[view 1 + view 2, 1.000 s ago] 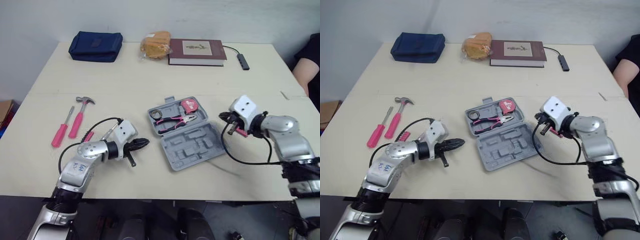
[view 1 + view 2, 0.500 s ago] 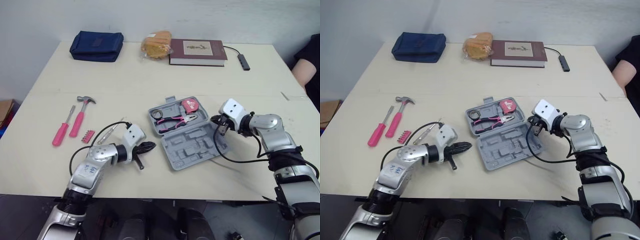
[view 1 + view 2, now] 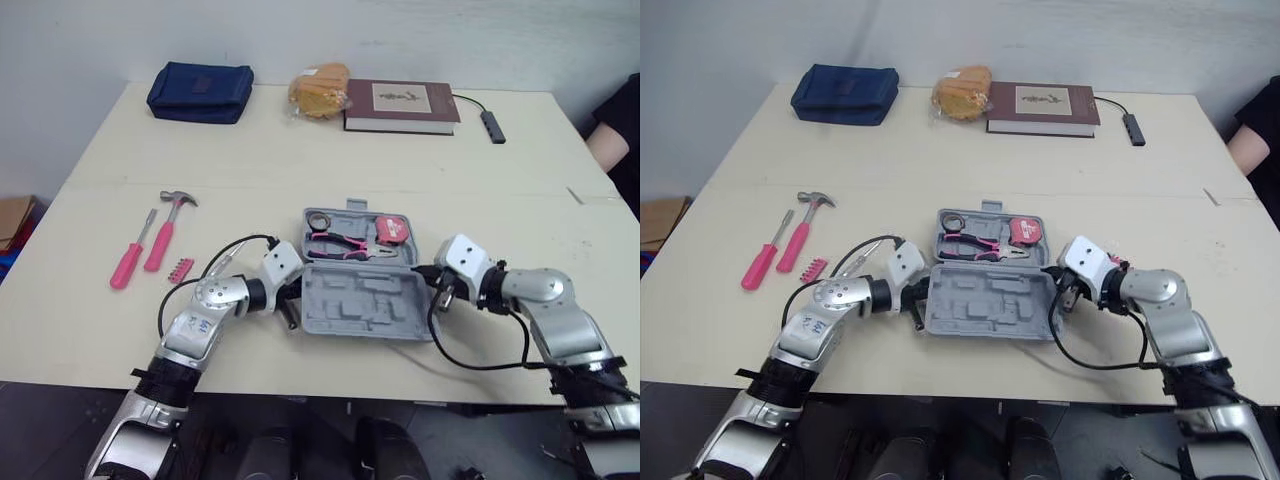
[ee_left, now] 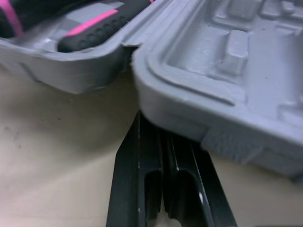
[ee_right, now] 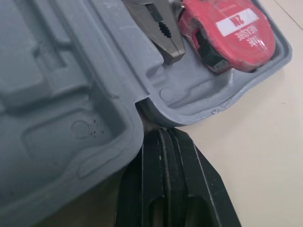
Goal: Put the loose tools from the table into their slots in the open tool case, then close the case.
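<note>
My left jaws and my right jaws are both pinched narrow and hold nothing. They press at the left and right ends of the open tool case (image 3: 365, 305), each by the hinge notch. The case sits mid-bench, near me.

My worry is that the hammer (image 3: 163, 238), screwdriver (image 3: 130, 262) and bit strip (image 3: 181, 267) lie loose well to the left, so folding the case now would shut them out. An uneven push could also skid or twist it.

The bench (image 3: 300, 160) is pale and smooth. A blue pouch (image 3: 200, 92), a wrapped bun (image 3: 320, 88) and a book (image 3: 400, 105) sit along its far edge, and a person's arm (image 3: 612, 135) is at far right.
</note>
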Controlling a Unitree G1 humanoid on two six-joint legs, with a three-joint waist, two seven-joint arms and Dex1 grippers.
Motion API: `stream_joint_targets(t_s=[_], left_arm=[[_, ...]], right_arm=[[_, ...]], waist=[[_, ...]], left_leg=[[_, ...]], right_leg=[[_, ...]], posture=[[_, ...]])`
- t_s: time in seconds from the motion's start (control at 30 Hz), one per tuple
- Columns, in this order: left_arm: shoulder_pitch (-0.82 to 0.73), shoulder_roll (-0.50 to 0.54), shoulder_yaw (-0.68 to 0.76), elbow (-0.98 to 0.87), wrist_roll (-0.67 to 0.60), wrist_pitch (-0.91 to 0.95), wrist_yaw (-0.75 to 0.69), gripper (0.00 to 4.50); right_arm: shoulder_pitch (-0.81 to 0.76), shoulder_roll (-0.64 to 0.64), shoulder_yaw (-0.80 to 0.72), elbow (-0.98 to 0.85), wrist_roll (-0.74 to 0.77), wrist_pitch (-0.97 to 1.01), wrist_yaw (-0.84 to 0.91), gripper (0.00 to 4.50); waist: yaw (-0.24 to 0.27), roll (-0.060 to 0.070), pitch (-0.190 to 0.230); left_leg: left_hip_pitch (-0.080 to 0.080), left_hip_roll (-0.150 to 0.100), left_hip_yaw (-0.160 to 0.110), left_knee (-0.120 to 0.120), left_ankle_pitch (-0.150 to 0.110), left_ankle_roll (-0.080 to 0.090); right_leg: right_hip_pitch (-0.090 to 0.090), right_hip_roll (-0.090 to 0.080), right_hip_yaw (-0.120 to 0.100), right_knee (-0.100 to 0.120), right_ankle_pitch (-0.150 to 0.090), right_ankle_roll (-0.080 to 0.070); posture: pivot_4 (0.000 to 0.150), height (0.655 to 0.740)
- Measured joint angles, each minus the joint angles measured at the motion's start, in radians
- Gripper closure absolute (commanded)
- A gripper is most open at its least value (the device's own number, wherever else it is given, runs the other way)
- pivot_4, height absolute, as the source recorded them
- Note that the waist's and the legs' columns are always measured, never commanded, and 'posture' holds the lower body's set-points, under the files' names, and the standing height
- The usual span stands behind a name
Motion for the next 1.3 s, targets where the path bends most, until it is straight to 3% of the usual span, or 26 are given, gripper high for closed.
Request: stream_joint_targets(t_s=[0.2, 0.47, 0.93, 1.3], left_arm=[[-0.026, 0.091, -0.005, 0.032, 0.0, -0.041, -0.128, 4.45], [-0.019, 0.183, 0.035, 0.041, -0.007, -0.053, -0.205, 4.45], [-0.019, 0.064, 0.065, 0.044, -0.023, 0.015, -0.115, 4.45], [-0.04, 0.065, 0.058, 0.078, 0.001, -0.021, -0.132, 4.45]], right_arm=[[0.143, -0.01, -0.033, -0.195, 0.021, 0.092, -0.043, 4.5], [0.182, -0.019, -0.048, -0.24, 0.025, 0.124, -0.086, 4.5], [0.127, -0.008, -0.004, -0.192, -0.028, 0.078, -0.142, 4.5], [0.13, 0.003, 0.011, -0.212, -0.053, 0.077, -0.149, 4.5]], waist=[[0.0, 0.0, 0.0], [0.001, 0.0, 0.0], [0.007, 0.0, 0.0], [0.005, 0.0, 0.0]], left_leg=[[0.0, 0.001, 0.0, 0.0, 0.0, 0.0], [0.0, 0.001, 0.0, 0.0, 0.0, 0.0], [0.0, 0.0, 0.0, 0.0, 0.0, 0.0], [0.0, 0.0, 0.0, 0.0, 0.0, 0.0]], right_leg=[[0.0, 0.001, 0.0, 0.0, 0.0, 0.0], [0.0, 0.0, 0.0, 0.0, 0.0, 0.0], [0.0, 0.0, 0.0, 0.0, 0.0, 0.0], [0.0, 0.0, 0.0, 0.0, 0.0, 0.0]], posture=[[0.15, 0.74], [0.15, 0.74], [0.15, 0.74], [0.15, 0.74]])
